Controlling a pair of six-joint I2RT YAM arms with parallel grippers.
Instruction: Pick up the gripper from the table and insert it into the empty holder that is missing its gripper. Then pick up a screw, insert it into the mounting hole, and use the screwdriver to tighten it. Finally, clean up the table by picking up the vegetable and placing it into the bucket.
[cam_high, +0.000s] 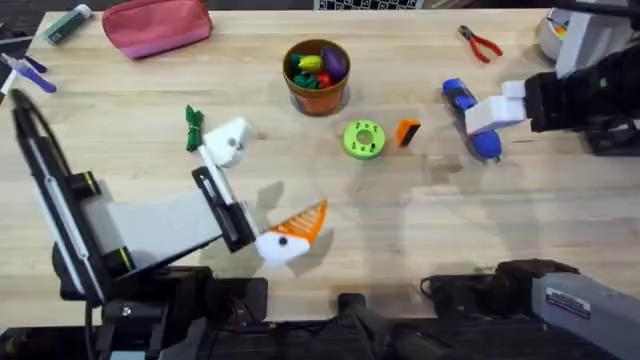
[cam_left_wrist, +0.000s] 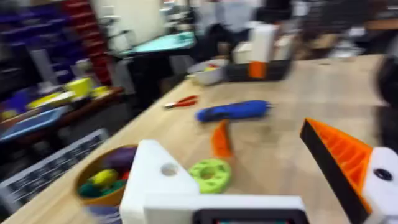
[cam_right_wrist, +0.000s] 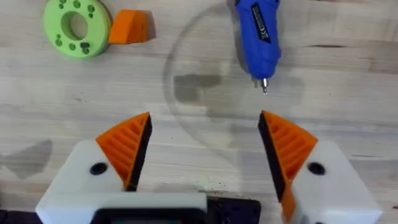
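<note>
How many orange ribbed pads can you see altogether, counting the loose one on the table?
4. The loose orange pad lies beside the green disc. One sits on the left gripper, whose other finger block is bare. Two sit on the right gripper, one per finger.

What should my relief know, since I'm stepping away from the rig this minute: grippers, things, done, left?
Left gripper: open, empty; one finger is the bare white holder, missing its pad.
Right gripper: open, empty, just short of the screwdriver tip.
Orange gripper piece lies on the table beside the green disc. The vegetable lies by the holder; the bucket stands behind the disc.
Done: nothing.
Left: insert piece, screw and tighten, vegetable into bucket.
</note>
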